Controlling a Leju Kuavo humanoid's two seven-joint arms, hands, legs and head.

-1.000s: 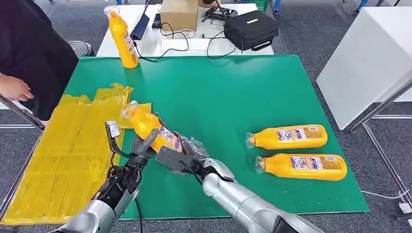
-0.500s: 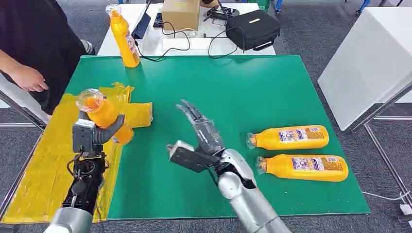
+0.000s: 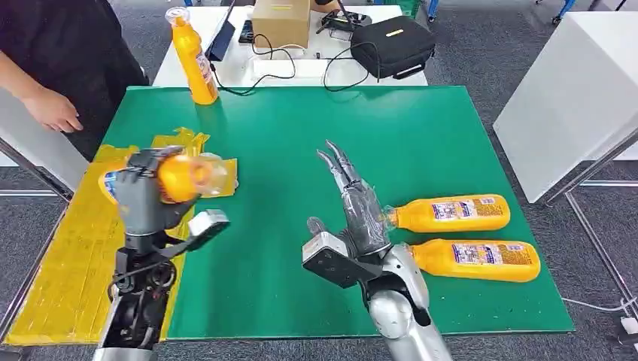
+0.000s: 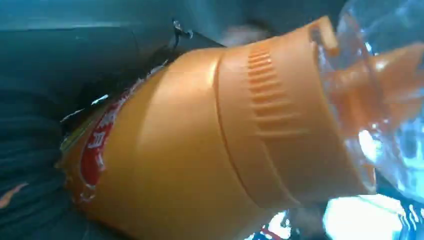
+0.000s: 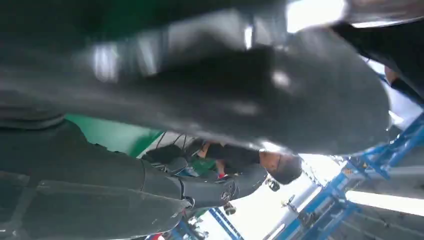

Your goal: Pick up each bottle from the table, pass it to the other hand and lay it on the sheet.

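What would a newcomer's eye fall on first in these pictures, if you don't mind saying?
Most likely the orange bottle gripped by the left hand above the yellow sheet at the left edge of the green table. Next, the right hand raised with fingers spread mid-table, beside two more bottles lying on their sides. A fourth bottle stands upright at the far corner.

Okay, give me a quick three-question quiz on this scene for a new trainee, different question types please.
1. True or false: the left hand holds an orange bottle over the yellow sheet.
2. How many bottles lie flat on the green table?
3. The right hand's fingers are: A) wrapped round a bottle, B) spread and empty, C) pressing the sheet.

Key: 1 true; 2 two; 3 B.
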